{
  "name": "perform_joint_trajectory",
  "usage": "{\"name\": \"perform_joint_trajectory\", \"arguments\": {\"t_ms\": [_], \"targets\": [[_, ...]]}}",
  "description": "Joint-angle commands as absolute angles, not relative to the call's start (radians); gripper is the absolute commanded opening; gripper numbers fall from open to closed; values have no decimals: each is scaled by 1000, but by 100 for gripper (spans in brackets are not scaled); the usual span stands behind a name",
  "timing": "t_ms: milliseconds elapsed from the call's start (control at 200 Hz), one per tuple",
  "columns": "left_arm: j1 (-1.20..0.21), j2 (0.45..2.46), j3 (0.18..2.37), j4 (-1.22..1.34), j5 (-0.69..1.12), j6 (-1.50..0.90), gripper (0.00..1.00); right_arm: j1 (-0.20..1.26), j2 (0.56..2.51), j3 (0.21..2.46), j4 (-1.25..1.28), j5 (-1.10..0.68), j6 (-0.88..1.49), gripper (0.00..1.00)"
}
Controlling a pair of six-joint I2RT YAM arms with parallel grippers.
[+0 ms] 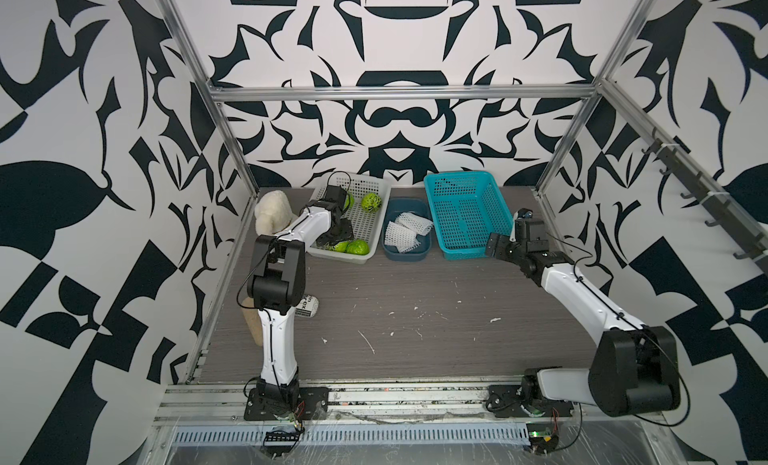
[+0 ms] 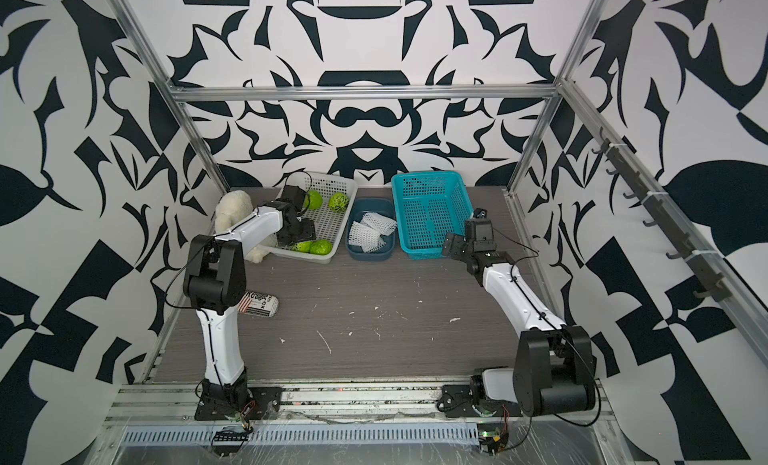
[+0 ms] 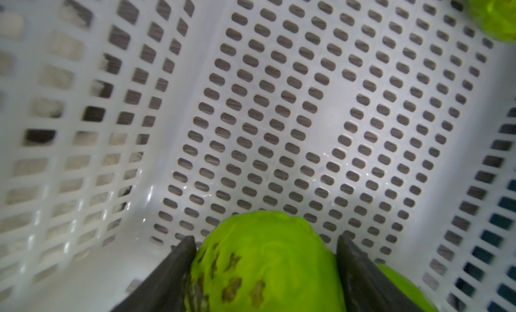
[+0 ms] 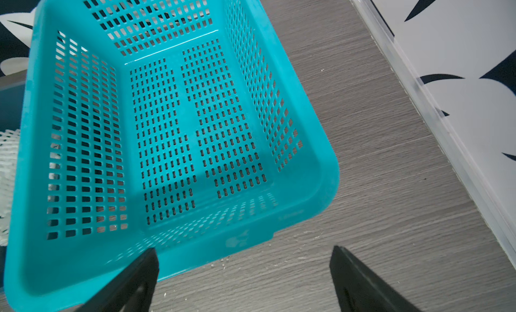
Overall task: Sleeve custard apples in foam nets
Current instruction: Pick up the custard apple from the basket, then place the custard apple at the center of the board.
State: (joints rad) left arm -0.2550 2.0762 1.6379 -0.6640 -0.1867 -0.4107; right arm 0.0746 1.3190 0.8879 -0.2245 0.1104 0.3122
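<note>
The step in hand is judged to be the pick-up of the first fruit. In the left wrist view, a bright green, bumpy-skinned custard apple (image 3: 265,268) with dark blotches is held between the dark fingers (image 3: 178,268) of the left gripper (image 3: 265,238); both of its flanks are pressed, and no gap is seen. The fruit is not yet lifted clear of the white perforated plastic basket (image 3: 279,115). A second green fruit (image 3: 402,282) is seen just behind one finger, and two more (image 1: 371,202) are seen further off in a top view.

The white foam mesh nets (image 1: 405,230) are piled unused in a dark blue plastic tub (image 1: 405,255), beside the left fingers on the side facing the right arm. The right gripper (image 4: 245,249) is spread wide and empty, with the near rim of an empty teal perforated basket (image 4: 178,115) just ahead of its fingers.

A straight lift is called for next, without the neighbouring fruit being dragged, while the right fingers are kept open by the teal basket.
</note>
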Motion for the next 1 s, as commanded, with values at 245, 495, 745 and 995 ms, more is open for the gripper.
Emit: {"name": "perform_joint_trajectory", "arguments": {"t_ms": [245,495,745,995], "targets": [[-283,1815,1580,-667,-153,-414,67,80,1255,906,-239,118,319,100],[-410,1643,1457,-624,-86,-473,67,80,1238,891,-244,95,332,100],[-680,1589,1288,-437,-43,-621,67,80,1221,872,-244,56,361,100],[-922,1700,1209,-315,-175,-676,68,80,1214,860,-228,10,367,100]]}}
